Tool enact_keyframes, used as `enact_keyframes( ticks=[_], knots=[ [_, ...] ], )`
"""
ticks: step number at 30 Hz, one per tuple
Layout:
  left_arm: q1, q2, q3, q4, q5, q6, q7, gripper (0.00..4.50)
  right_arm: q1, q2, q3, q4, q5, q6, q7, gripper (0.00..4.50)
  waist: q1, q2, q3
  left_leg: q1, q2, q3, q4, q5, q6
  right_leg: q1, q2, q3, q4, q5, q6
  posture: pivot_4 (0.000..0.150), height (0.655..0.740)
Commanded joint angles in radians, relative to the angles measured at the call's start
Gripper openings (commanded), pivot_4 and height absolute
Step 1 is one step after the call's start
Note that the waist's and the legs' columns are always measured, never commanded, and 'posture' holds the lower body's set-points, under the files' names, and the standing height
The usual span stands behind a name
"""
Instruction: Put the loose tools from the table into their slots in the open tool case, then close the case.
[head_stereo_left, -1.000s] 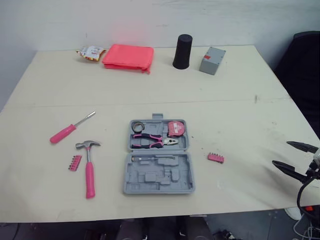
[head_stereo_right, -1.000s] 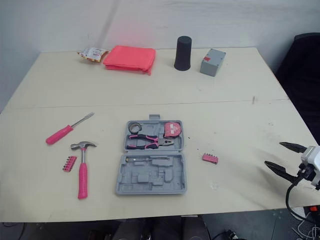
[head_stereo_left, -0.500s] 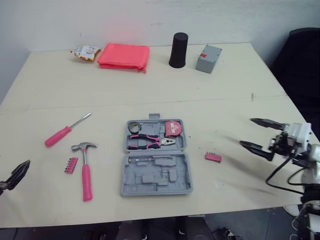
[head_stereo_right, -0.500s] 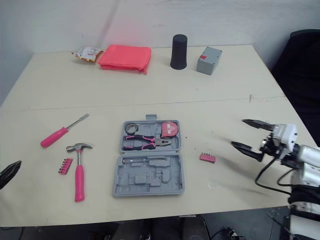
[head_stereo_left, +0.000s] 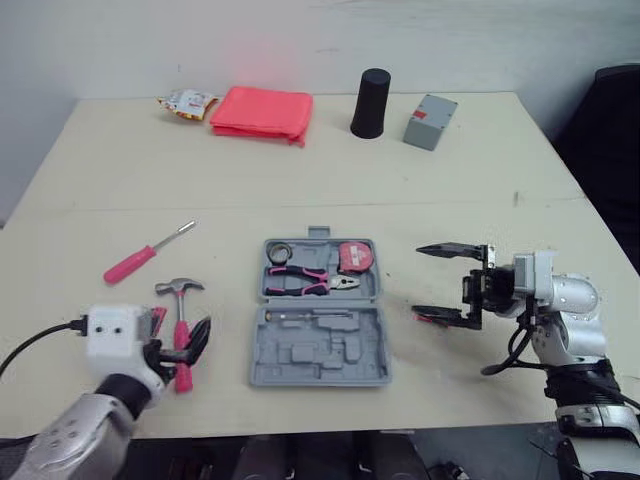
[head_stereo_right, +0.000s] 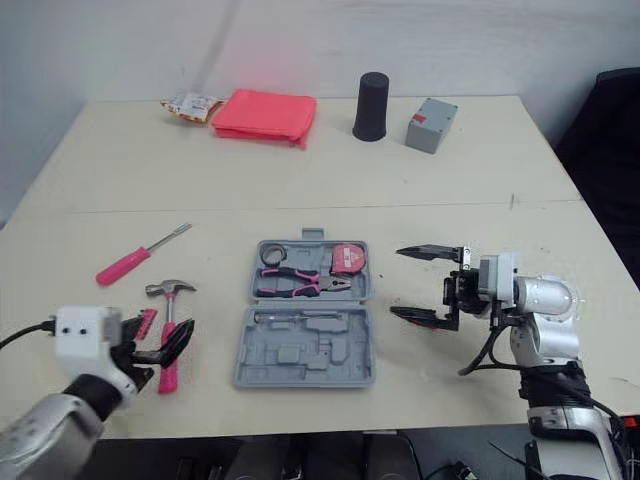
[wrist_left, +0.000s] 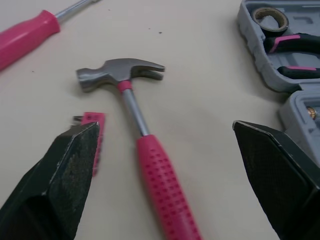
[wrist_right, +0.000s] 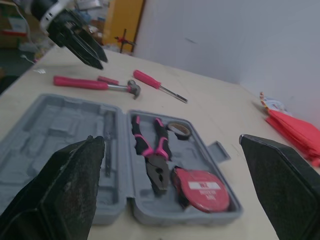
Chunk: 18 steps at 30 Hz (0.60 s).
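Beige table (head_stereo_left: 300, 190), white wall (head_stereo_left: 300, 40) behind.

We are seeing bare desk (head_stereo_left: 440, 215) lying open on every side of the tool case (head_stereo_left: 318, 345). Under the left gripper (wrist_left: 164, 127), the hammer (wrist_left: 150, 155) and bit strip (wrist_left: 93, 118) are crowding close together.

No legible text anywhere. The tape measure (wrist_right: 200, 189) in the case has a white label with print that's too blurred to read. The grey box (head_stereo_left: 430, 107) at the far edge of the table carries a red sticker, and the snack packet (head_stereo_left: 186, 101) has printing; both are too small to make out.
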Motion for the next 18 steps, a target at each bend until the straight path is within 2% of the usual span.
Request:
enact_keyframes(
  ticks=[1,8,11,13,14,15,16,17,18],
  knots=[
    [-0.041,-0.062,-0.080,-0.004,0.099,0.088,0.154,4.33,0.028,-0.021,-0.009,-0.066,0.026,0.041,0.051,4.50,0.002,0.000,0.000,0.000,0.000,0.000,0.001,0.000,0.000,0.000,0.000,0.000,0.000,0.000,0.000,0.150,0.7400],
    [-0.061,-0.129,-0.058,0.083,0.095,0.189,0.160,4.33,0.041,-0.009,0.008,-0.112,0.020,0.089,0.033,4.50,0.005,0.000,0.000,-0.001,0.001,-0.001,0.003,0.000,0.002,0.000,0.001,-0.001,0.000,0.000,0.000,0.150,0.7400],
    [-0.074,-0.140,-0.094,0.109,0.127,0.175,0.156,3.57,0.051,0.000,0.013,-0.130,0.022,0.101,0.025,4.50,0.005,0.000,0.000,-0.001,0.001,-0.002,0.003,0.000,0.002,0.001,0.000,-0.001,0.000,0.000,0.000,0.150,0.7400],
    [-0.085,-0.141,-0.137,0.130,0.154,0.170,0.159,2.66,0.065,0.007,0.018,-0.156,0.028,0.114,0.012,4.50,0.007,0.000,0.000,-0.001,0.001,-0.002,0.003,-0.001,0.001,0.001,0.000,-0.001,0.000,0.000,0.000,0.150,0.7400],
    [-0.074,-0.110,-0.170,0.139,0.178,0.174,0.153,2.18,0.075,0.008,0.019,-0.176,0.029,0.120,0.004,4.50,0.008,0.000,0.000,-0.001,0.001,-0.002,0.003,-0.001,0.001,0.001,0.000,-0.001,0.000,0.000,0.000,0.150,0.7400],
    [-0.062,-0.111,-0.171,0.151,0.190,0.167,0.150,1.82,0.087,0.007,0.020,-0.202,0.032,0.129,-0.006,4.50,0.010,0.000,0.000,-0.001,0.001,-0.002,0.003,-0.001,0.001,0.001,0.000,-0.002,0.000,0.000,0.000,0.150,0.7400],
    [-0.054,-0.133,-0.156,0.157,0.187,0.159,0.145,1.82,0.097,0.004,0.020,-0.225,0.032,0.134,-0.014,4.50,0.015,0.000,0.000,-0.001,0.001,-0.002,0.003,-0.001,0.001,0.001,0.000,-0.002,0.000,0.000,0.000,0.150,0.7400],
    [-0.050,-0.143,-0.146,0.158,0.192,0.145,0.142,1.26,0.104,0.003,0.016,-0.246,0.031,0.139,-0.026,4.50,0.018,0.001,0.000,-0.001,0.000,-0.002,0.003,-0.001,0.000,0.001,0.000,-0.002,0.000,0.000,0.000,0.150,0.7400],
    [-0.048,-0.153,-0.139,0.157,0.197,0.134,0.140,0.99,0.109,0.004,0.013,-0.259,0.030,0.143,-0.034,4.50,0.021,0.002,-0.001,-0.001,0.000,-0.002,0.004,-0.002,-0.001,0.001,-0.001,-0.001,0.001,0.000,0.000,0.150,0.7400]
  ],
)
